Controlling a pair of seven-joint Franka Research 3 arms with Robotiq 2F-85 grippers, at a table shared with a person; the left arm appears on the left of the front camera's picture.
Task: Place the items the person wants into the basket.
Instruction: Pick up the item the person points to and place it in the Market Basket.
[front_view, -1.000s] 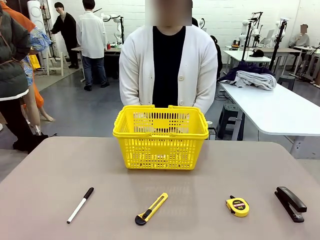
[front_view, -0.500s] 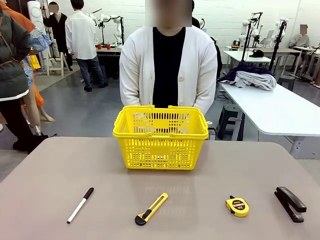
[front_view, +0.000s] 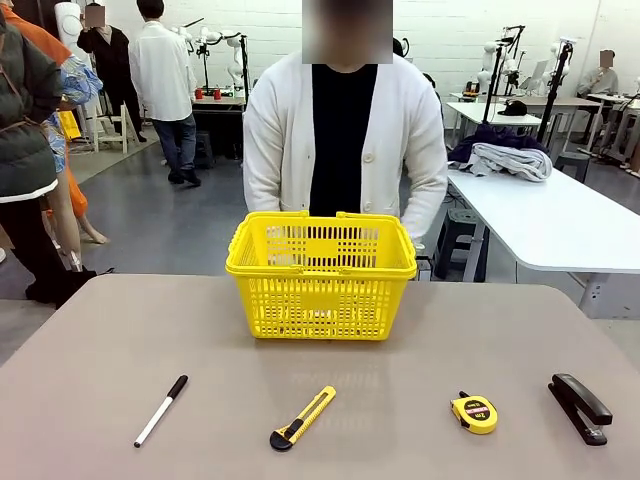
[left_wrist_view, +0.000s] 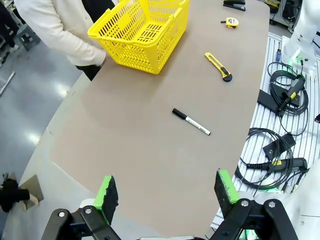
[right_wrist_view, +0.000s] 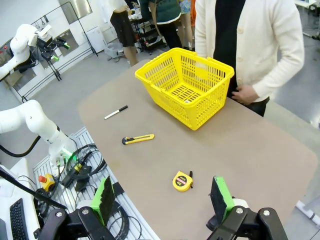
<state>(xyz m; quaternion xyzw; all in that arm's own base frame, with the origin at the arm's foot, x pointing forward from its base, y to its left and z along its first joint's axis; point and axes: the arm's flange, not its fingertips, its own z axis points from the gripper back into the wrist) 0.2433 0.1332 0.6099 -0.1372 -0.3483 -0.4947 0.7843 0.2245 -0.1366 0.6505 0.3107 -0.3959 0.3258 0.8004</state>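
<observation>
Layout apparently for choosing: tape measure (front_view: 474, 413), stapler (front_view: 580, 407) robot-side right of basket (front_view: 320, 268), marker (front_view: 161, 410), utility knife (front_view: 303, 417) robot-side left; left gripper (left_wrist_view: 166, 190), right gripper (right_wrist_view: 162, 196) spread wide, empty, well back from basket, pending person's (front_view: 345, 140) pick.

A lab: white worktables (front_view: 560, 225), loose cables (left_wrist_view: 272, 150), emergency-stop button (right_wrist_view: 44, 180).

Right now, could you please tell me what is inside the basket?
In the right wrist view the basket has a bare slotted floor with nothing on it. The floor strip behind its near walls is covered, so I cannot check that.
</observation>
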